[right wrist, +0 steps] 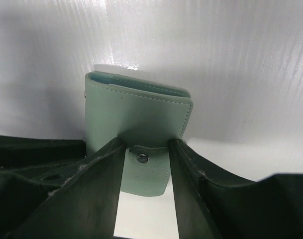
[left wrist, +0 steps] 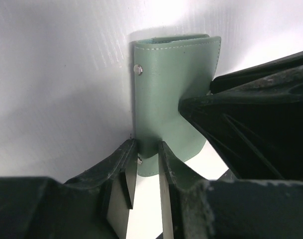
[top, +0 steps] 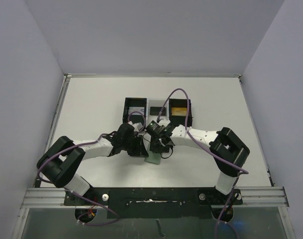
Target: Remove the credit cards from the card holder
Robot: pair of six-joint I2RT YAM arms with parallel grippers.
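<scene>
While folded, the card holder point(left wrist: 166, 89) looks grey-green.

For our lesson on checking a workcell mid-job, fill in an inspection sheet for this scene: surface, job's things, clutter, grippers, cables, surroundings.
Surface: white table, glossy.
Job's things: card holder, grey-green, lying folded on the table; no cards seen.
Clutter: black-and-clear tray at the back, something yellowish in its right compartment.
Grippers: left gripper straddles the holder's studded edge; right gripper straddles its closing tab; grip unclear for both.
Cables: purple cables loop along both arms.
Surroundings: pale walls on three sides; metal rail at the near edge.
</scene>
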